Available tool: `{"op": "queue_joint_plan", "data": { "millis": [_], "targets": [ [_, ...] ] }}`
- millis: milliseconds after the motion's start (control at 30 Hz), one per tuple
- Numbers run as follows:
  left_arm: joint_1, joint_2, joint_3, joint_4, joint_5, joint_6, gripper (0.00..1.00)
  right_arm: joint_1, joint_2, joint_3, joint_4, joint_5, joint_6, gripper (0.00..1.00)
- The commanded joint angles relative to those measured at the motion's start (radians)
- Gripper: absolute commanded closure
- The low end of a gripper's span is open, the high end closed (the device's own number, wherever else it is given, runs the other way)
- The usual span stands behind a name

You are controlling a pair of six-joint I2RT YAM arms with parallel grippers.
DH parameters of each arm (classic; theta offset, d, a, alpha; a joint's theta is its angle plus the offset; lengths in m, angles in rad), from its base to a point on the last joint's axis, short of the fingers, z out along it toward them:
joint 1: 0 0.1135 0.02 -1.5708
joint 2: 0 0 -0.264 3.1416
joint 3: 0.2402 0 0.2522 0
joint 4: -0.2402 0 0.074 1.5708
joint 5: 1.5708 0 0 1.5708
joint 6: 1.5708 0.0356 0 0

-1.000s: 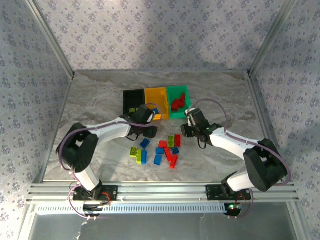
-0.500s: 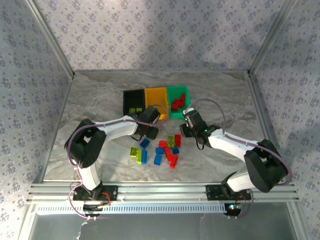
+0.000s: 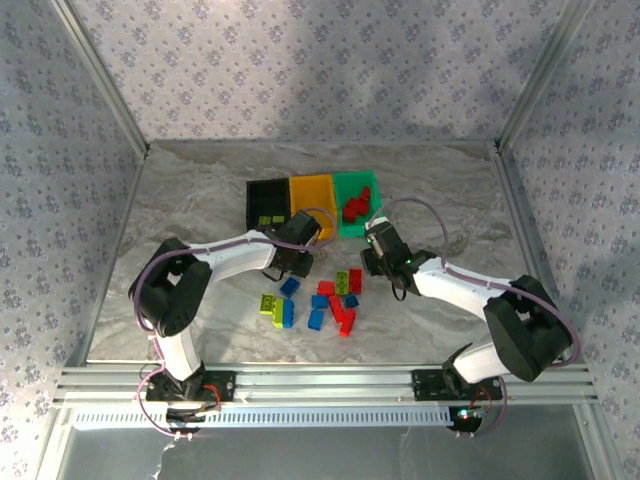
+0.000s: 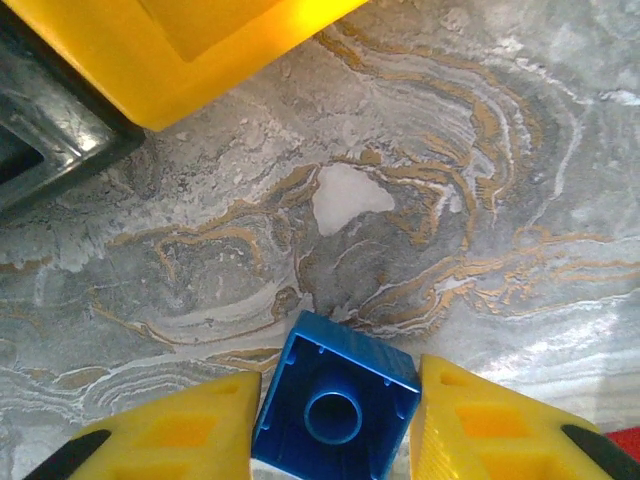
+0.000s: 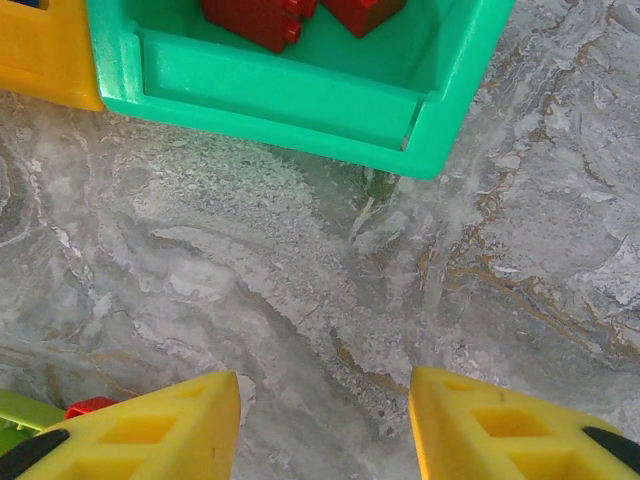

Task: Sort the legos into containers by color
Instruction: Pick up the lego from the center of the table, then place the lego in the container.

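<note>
Three bins stand in a row at the back: black (image 3: 266,203), orange-yellow (image 3: 312,194) and green (image 3: 357,200), the green one (image 5: 300,95) holding red bricks (image 5: 262,15). Loose red, blue and lime legos (image 3: 325,298) lie in a cluster between the arms. My left gripper (image 3: 300,264) sits just in front of the orange-yellow bin (image 4: 170,45). It (image 4: 335,425) is shut on a blue brick (image 4: 340,400) whose hollow underside faces the camera. My right gripper (image 3: 370,262) (image 5: 325,420) is open over bare table in front of the green bin.
The black bin (image 4: 40,140) holds a lime brick (image 3: 266,220). A lime brick (image 5: 15,415) and a red brick (image 5: 90,405) lie just left of my right fingers. Patterned walls and metal posts enclose the marble table (image 3: 200,200).
My left gripper has barely moved, and the left elbow has swung right. My right gripper has stayed still.
</note>
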Motion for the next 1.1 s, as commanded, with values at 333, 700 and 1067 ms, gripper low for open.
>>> {"op": "queue_joint_plan", "data": {
  "millis": [333,700,1067],
  "targets": [
    [-0.003,0.020,0.364,-0.169,-0.096,0.053,0.65,0.008,-0.004,0.012,0.008,0.005,0.009,0.50],
    [0.060,0.310,0.755,-0.350,-0.144,0.089,0.64,0.019,0.009,0.022,0.006,0.005,0.005,0.50],
    [0.099,0.413,0.953,-0.435,-0.113,0.087,0.42,0.023,0.012,0.022,0.007,0.012,0.003,0.50]
  ]
}}
